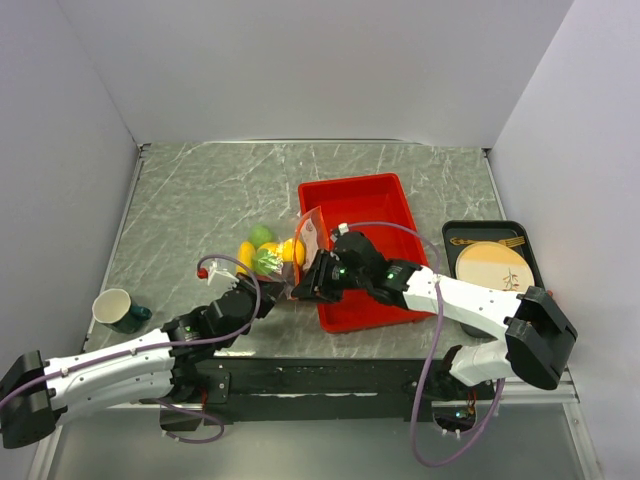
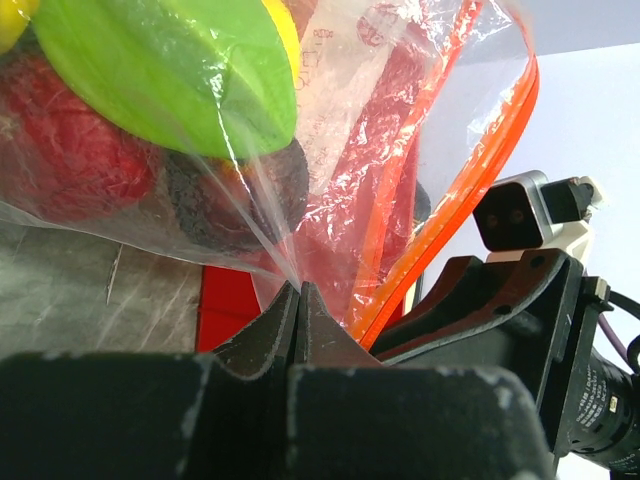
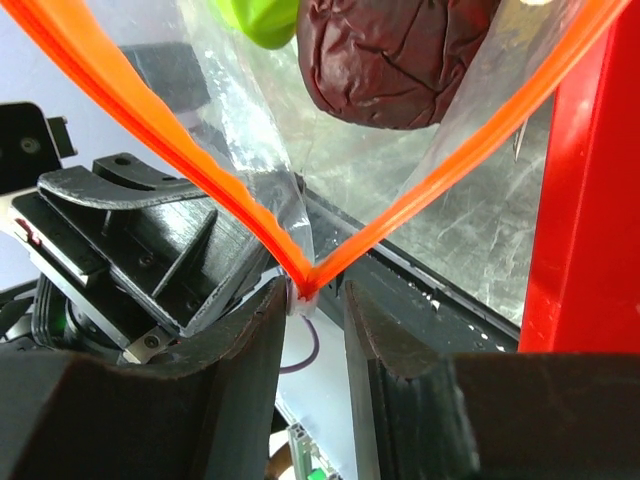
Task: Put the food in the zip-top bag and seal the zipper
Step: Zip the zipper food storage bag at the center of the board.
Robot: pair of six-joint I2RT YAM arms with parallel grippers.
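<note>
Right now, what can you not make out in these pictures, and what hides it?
Zipper: right wrist view, both strips run off the top edge; their far end is unseen.
Food: left wrist view, cut off by the top edge, blurred behind the bag.
Cutlery: top view, too small to tell apart.
Tray: top view, its near half covered by the right arm.

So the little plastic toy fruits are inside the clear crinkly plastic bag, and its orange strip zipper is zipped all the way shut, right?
Not shut. The toy fruits are inside the clear plastic bag, but the right wrist view shows the orange zipper strip spread open in a V, its two sides joined only at one end.
</note>
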